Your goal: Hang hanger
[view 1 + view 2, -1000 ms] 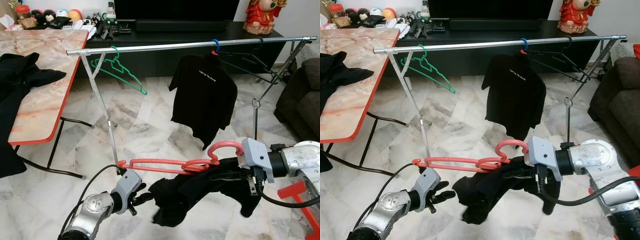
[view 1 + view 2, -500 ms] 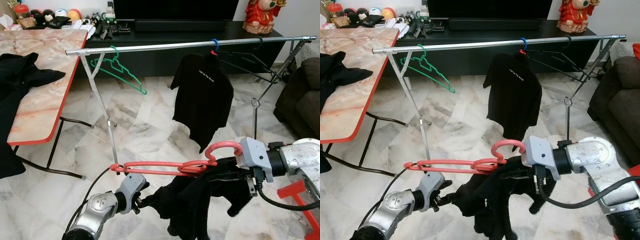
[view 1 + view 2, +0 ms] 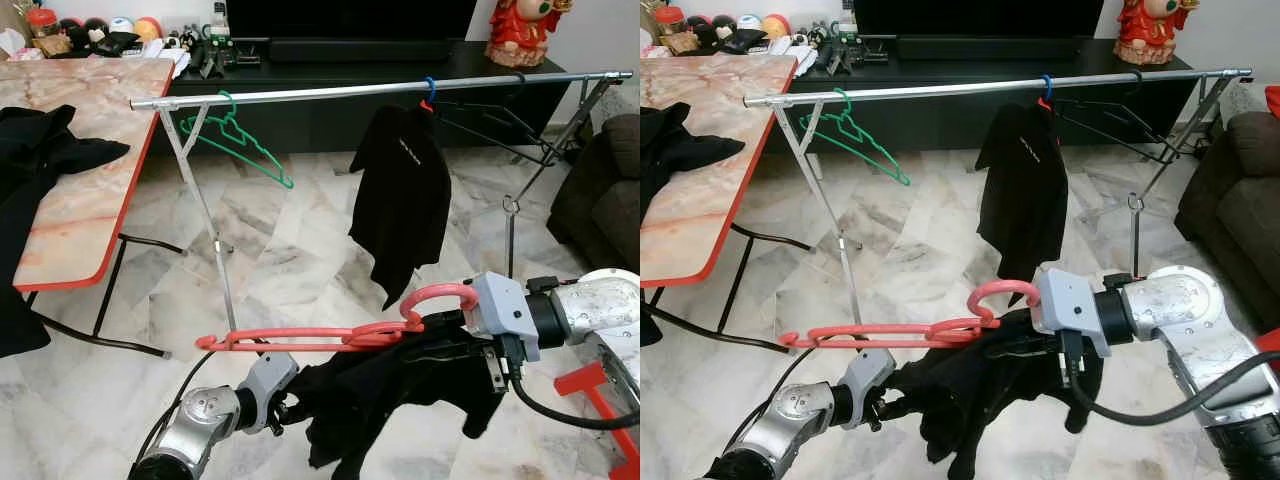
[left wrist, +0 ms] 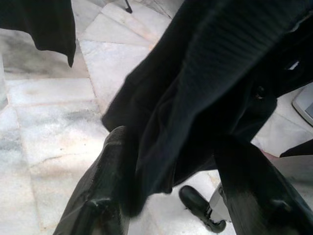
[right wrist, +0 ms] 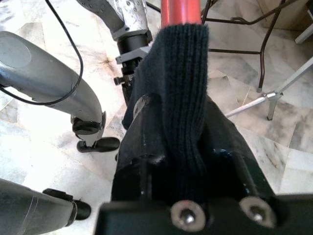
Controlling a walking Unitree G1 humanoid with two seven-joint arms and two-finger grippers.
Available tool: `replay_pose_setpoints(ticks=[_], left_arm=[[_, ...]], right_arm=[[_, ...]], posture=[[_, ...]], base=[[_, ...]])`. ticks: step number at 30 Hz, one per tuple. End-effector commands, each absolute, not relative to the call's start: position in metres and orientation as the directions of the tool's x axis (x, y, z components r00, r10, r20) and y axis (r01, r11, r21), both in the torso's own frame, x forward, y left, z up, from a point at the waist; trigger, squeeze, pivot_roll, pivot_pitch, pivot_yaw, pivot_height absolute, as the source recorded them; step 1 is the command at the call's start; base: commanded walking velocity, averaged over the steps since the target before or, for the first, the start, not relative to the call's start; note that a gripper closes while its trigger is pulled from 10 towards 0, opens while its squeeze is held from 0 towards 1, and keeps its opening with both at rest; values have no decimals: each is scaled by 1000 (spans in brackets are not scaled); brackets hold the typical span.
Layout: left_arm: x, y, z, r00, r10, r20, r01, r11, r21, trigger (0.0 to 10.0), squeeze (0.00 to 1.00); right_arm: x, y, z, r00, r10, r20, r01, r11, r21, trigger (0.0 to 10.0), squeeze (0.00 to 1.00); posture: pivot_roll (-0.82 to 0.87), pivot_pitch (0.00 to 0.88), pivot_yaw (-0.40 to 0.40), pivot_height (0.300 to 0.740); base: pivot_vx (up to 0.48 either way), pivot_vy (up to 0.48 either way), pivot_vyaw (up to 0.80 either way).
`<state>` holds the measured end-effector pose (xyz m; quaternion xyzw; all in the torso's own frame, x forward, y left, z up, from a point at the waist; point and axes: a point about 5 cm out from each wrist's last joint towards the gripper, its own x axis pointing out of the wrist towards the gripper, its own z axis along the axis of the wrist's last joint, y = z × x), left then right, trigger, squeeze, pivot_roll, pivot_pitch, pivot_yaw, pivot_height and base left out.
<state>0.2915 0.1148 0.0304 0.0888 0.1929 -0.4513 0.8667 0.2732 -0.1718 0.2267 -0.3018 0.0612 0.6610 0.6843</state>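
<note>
Left eye view, marble floor (image 3: 290,250), clothes rail (image 3: 330,92), table (image 3: 85,180)

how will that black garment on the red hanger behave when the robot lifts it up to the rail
Probably floppy: the black garment sags in loose folds below the red hanger and bunches between the left gripper fingers. It may slide or swing, since it looks draped unevenly rather than seated squarely. The ribbed knit pinched in the right gripper looks soft and light.

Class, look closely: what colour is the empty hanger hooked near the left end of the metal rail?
Green. The empty hanger shows best in the left eye view.
</note>
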Motion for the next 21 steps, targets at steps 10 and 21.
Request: replay_pose_setpoints(ticks=[10, 21], left_arm=[[292, 113, 28, 511, -752, -417, 818, 574, -32, 0, 0], [290, 112, 28, 492, -767, -413, 829, 557, -47, 0, 0]], right_arm=[[271, -165, 241, 114, 882, -458, -920, -80, -383, 0, 0], [273, -164, 241, 126, 881, -455, -919, -69, -388, 0, 0]], posture=[[-96, 155, -35, 740], [-95, 150, -34, 740]], base=[[0, 0, 0], [0, 0, 0]])
